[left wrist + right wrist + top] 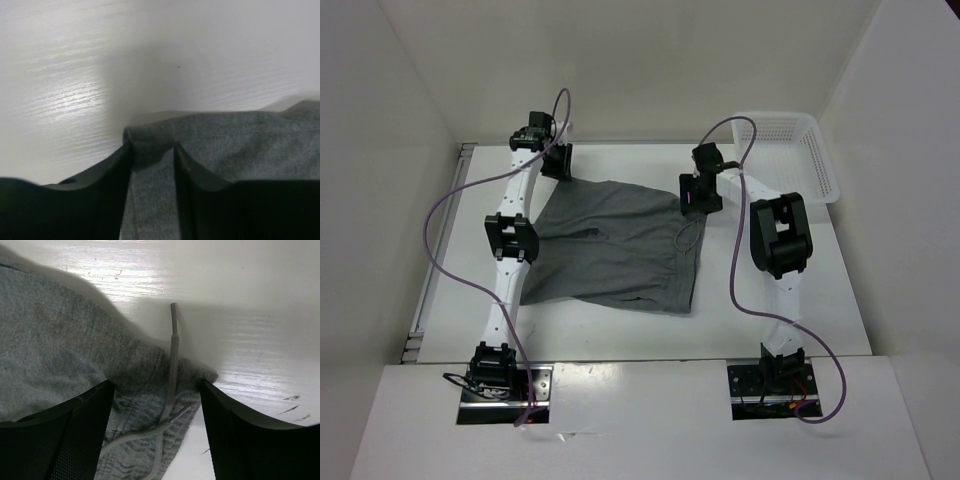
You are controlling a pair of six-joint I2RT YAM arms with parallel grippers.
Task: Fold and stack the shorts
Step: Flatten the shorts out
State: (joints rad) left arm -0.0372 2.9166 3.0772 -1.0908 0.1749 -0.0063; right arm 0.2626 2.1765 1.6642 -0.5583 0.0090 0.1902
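The grey shorts (610,250) lie spread flat on the white table (810,300), with the waistband on the right. My left gripper (557,162) is at the far left corner of the shorts. In the left wrist view (152,145) its jaws are narrow, with a fold of grey fabric (240,140) between them, not yet pinched. My right gripper (699,197) is at the far right corner. In the right wrist view (157,385) its jaws are wide apart, straddling the waistband corner (60,340) and the drawstring (172,350), not closed on them.
A white plastic basket (800,150) stands at the back right of the table. White walls enclose the table on the left, back and right. Purple cables loop off both arms.
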